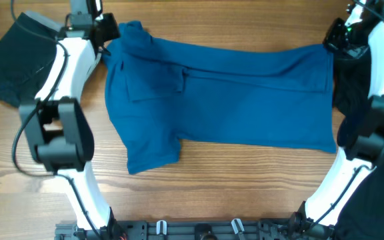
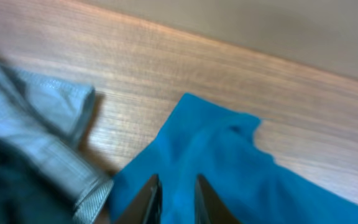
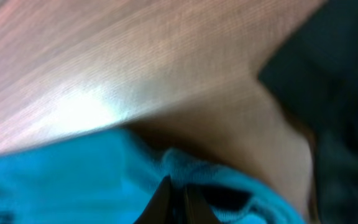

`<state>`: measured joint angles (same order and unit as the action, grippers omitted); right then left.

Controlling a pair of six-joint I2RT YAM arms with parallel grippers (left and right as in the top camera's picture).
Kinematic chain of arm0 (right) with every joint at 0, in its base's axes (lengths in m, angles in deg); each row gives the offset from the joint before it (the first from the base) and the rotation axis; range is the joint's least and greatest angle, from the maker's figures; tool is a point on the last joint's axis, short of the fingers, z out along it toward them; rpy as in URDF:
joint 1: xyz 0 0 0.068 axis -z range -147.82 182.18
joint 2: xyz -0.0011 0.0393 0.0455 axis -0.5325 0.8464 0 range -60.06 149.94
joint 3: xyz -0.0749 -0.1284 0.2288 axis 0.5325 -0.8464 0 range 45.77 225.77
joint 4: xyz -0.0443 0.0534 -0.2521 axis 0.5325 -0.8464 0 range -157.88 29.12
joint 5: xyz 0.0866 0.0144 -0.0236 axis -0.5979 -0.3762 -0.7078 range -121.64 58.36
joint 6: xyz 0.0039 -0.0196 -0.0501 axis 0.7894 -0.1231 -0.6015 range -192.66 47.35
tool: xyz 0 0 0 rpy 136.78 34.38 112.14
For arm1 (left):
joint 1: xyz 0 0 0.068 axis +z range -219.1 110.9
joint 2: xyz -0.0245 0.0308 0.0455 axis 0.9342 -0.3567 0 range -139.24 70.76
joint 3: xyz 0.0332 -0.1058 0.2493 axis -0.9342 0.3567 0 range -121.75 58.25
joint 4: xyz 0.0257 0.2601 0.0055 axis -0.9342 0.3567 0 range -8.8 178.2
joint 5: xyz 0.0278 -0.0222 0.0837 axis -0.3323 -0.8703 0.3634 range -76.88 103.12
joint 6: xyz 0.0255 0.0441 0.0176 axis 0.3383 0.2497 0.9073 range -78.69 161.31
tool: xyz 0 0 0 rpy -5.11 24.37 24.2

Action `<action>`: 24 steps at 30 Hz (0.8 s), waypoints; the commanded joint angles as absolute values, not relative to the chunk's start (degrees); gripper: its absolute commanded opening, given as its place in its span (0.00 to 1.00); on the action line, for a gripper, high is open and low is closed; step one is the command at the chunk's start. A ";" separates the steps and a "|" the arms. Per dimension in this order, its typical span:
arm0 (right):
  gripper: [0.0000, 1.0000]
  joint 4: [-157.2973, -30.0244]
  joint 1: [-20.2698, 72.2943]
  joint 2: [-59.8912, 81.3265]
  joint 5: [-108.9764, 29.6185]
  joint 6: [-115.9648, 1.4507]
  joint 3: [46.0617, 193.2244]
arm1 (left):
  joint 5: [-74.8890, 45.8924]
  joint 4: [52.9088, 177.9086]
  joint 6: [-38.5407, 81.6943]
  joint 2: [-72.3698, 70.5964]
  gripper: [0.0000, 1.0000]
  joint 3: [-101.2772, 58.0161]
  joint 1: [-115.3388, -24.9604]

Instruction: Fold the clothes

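Only the right end effector is still engaged, at the far-right corner of the blue garment (image 1: pixel 232 100); the left has let go.

Overhead view: the garment lies spread across the far half of the worktop (image 1: pixel 232 193), mostly flat, with one sleeve projecting toward the near edge. The left end effector (image 1: pixel 107 33) sits at the garment's far-left corner and the right end effector (image 1: pixel 333 39) at its far-right corner. Dark clothes (image 1: pixel 12 60) lie at the worktop's far-left corner, and further dark cloth (image 1: pixel 352 83) lies along the right edge.

Left wrist view: the fingers (image 2: pixel 146 196) are narrowly parted, with blue fabric filling the gap, but they are opening and the corner is let go. A grey hemmed cloth (image 2: pixel 36 124) lies just beside it.

Right wrist view: blurred. The fingers (image 3: pixel 161 198) are almost together on the rolled blue hem, and the grip is judged secure.

Recommendation: let go of the right corner too, and leave the garment lying on the worktop. Avoid snagging the neighbouring cloths.

Containers: none visible in any view.
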<state>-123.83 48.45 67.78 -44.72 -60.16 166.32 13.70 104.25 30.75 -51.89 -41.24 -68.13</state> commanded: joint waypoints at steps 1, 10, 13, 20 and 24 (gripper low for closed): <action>0.05 -117.91 48.25 71.82 -45.04 -60.62 166.80 | 14.68 99.49 23.93 -56.61 0.26 -41.52 -67.87; 0.74 -115.57 51.27 70.44 -41.20 -60.62 166.84 | 12.06 110.46 28.60 -53.09 0.46 -41.85 -67.73; 0.73 -130.70 52.84 68.28 -45.42 -60.51 166.84 | 12.06 123.81 29.33 -51.93 0.46 -41.83 -67.47; 0.24 -138.11 49.48 68.39 -45.04 -61.21 153.97 | 8.58 127.05 29.37 -52.79 0.46 -33.46 -67.56; 0.29 -133.39 49.45 68.28 -45.26 -61.43 151.87 | 4.87 123.40 29.37 -52.79 0.50 -33.15 -67.89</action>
<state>-134.48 49.04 69.13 -44.41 -61.21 151.96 8.41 125.10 28.58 -53.77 -33.46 -67.97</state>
